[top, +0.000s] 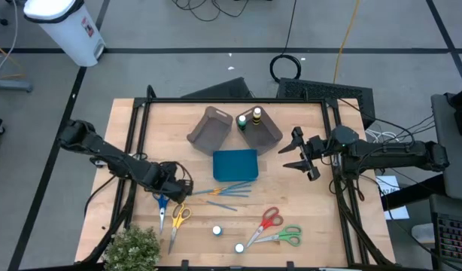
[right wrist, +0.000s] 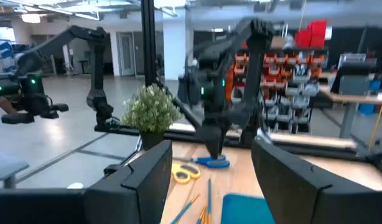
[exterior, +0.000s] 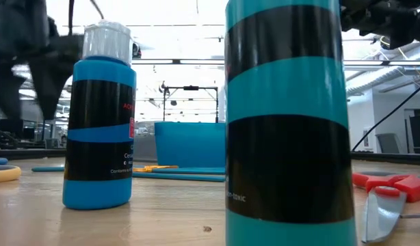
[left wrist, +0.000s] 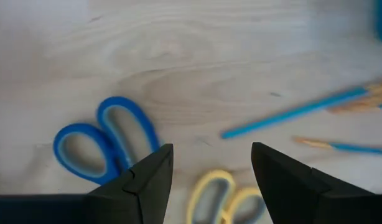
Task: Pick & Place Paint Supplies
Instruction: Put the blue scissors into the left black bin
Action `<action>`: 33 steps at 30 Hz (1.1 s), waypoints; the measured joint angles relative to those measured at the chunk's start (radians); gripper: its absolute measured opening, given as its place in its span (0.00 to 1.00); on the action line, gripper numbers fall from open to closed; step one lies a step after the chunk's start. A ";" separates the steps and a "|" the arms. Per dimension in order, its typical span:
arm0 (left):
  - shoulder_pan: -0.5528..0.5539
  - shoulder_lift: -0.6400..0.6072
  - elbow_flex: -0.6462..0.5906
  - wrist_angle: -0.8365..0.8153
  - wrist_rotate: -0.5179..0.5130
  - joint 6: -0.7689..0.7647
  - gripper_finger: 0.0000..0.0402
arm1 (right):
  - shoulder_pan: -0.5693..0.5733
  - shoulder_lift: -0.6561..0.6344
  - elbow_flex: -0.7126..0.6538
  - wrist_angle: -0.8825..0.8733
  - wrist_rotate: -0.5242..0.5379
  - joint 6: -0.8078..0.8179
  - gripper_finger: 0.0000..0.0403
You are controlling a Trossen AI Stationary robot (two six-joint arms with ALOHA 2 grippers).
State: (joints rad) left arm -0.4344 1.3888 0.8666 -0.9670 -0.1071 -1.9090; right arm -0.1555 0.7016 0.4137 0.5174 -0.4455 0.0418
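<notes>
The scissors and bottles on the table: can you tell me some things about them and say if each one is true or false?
1. The left gripper hangs open right over the blue scissors and yellow scissors. True.
2. The red scissors are inside a grey bin. False: they lie on the bare table, beside the green scissors.
3. A bottle stands in one grey bin. True.
4. The right gripper is holding a brush. False: it is open and empty, off to the side of the teal tray.
5. The teal tray is full of scissors. False: nothing shows in it.
</notes>
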 joint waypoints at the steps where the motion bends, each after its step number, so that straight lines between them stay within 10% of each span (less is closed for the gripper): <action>1: -0.001 0.000 -0.023 0.008 0.004 -0.025 0.56 | 0.000 0.000 0.000 0.011 0.000 -0.007 0.53; 33: 0.002 -0.004 -0.288 0.226 0.089 -0.159 0.56 | 0.000 0.000 0.000 0.055 -0.001 -0.027 0.51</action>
State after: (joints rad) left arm -0.4320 1.3849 0.5785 -0.7410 -0.0178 -2.0682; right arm -0.1555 0.7016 0.4137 0.5720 -0.4461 0.0147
